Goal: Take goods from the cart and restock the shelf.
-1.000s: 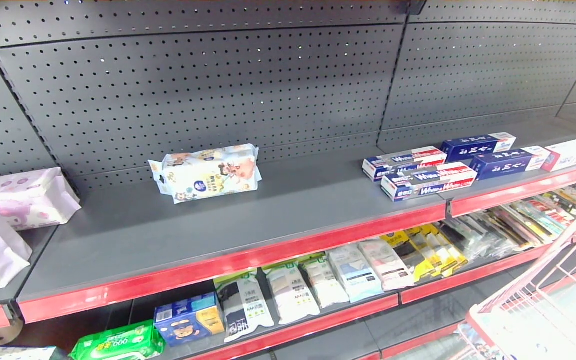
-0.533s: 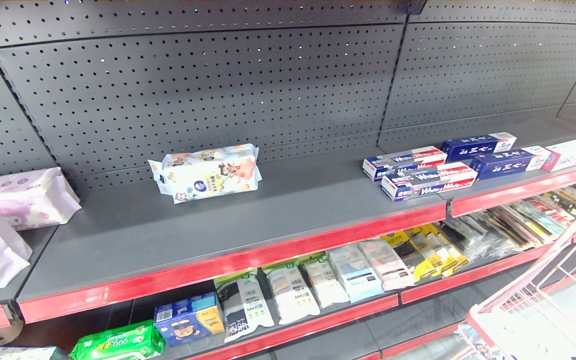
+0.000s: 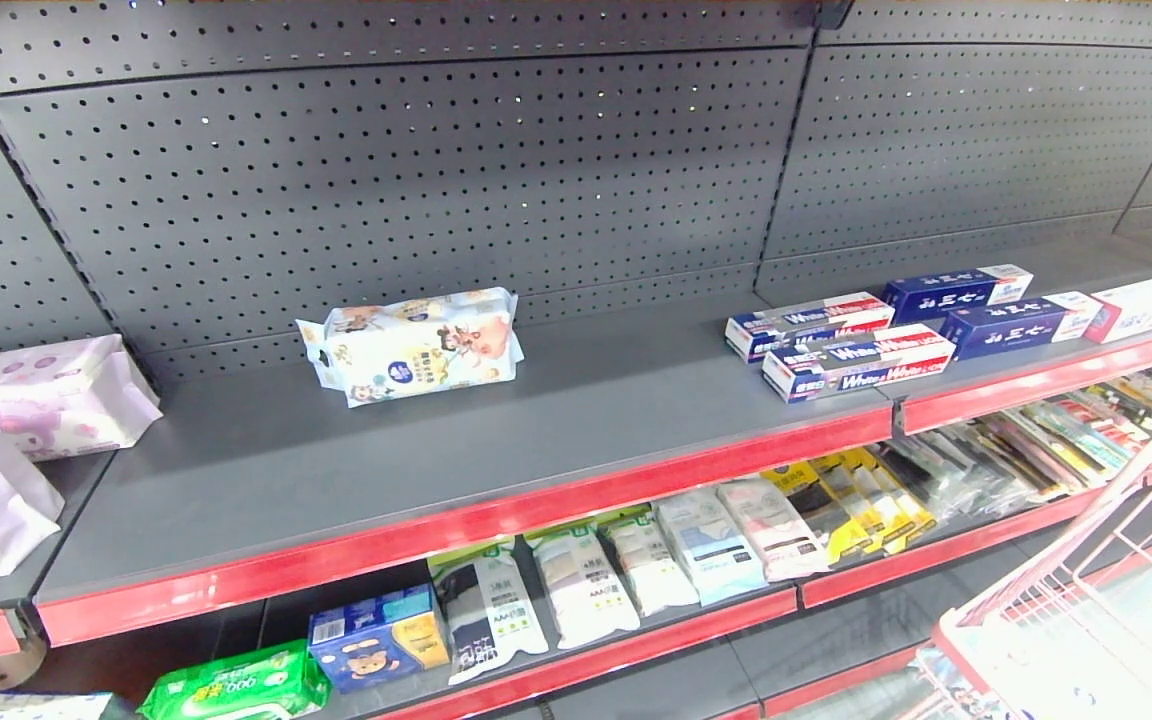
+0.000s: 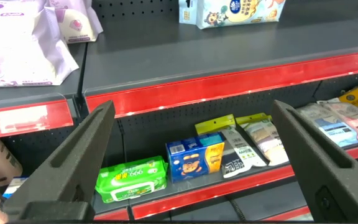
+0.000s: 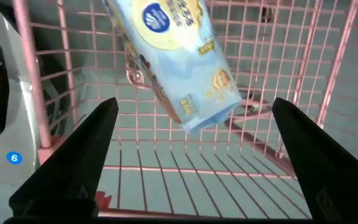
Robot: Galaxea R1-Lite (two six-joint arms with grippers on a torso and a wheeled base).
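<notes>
My right gripper [image 5: 194, 107] spread wide over pink cart [image 5: 32, 74], fingers set to straddle blue tissue pack [image 5: 173, 56] lying inside. Left gripper [image 4: 191, 109] spread, empty, facing shelf [image 4: 229, 56].

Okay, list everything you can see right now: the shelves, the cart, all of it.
wipes pack: one, white with cartoon print, upper shelf, middle.
toothpaste boxes: five, blue, white and red, upper shelf, right.
soft packs: two, pink and white, upper shelf, far left.
green pack: one, lower shelf, left.
blue box: one, lower shelf, beside the green pack.
flat packs: a row, mixed colours, lower shelf; count unclear.
cart: one, pink wire, lower right.
light blue pack: one, in the cart.
left gripper: open, facing the shelves.
right gripper: open, over the cart.
</notes>
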